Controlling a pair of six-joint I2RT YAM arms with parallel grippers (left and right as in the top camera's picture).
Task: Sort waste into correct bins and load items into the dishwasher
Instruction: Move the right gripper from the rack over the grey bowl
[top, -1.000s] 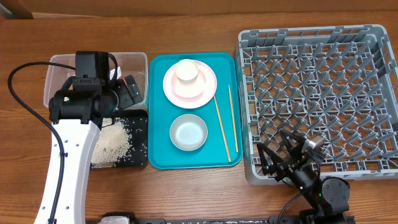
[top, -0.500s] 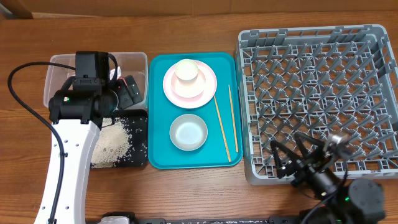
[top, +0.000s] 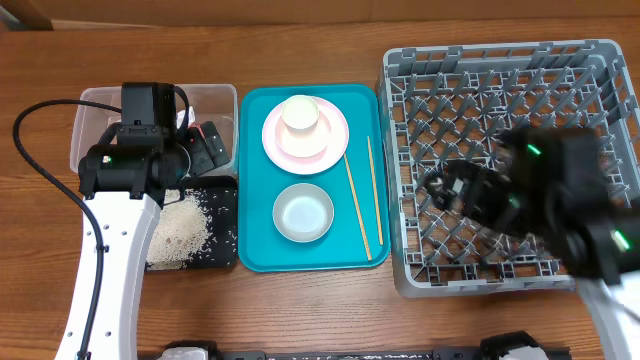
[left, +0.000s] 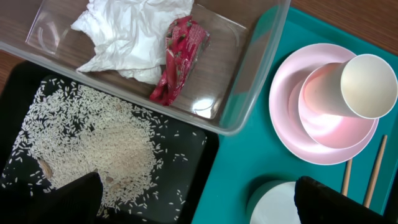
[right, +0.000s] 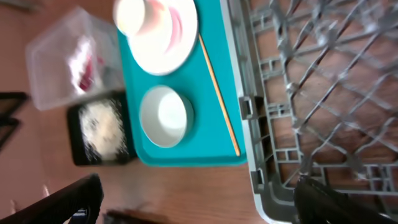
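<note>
The crumpled white napkin (left: 134, 31) and the red wrapper (left: 180, 56) lie in the clear tub (left: 255, 81). Rice (left: 93, 143) is spread in the black tray (left: 186, 162). My left gripper (left: 199, 211) hangs open and empty over the edge between that tray and the teal tray (top: 255, 200). On the teal tray are the pink plate (top: 325, 140) with the white cup (top: 300, 112) on it, the white bowl (top: 303, 213) and two chopsticks (top: 357, 205). My right gripper (right: 199, 208) is open and empty. Its arm (top: 540, 200) is a motion blur above the grey dish rack (top: 500, 80).
The dish rack fills the right half of the table, under my right gripper. The left arm's black cable (top: 40, 150) loops over the wood left of the clear tub. Bare wood runs along the front edge.
My right arm has swung up from the near table edge and back over the dish rack, still blurred by motion. The left arm and all objects have stayed put.
</note>
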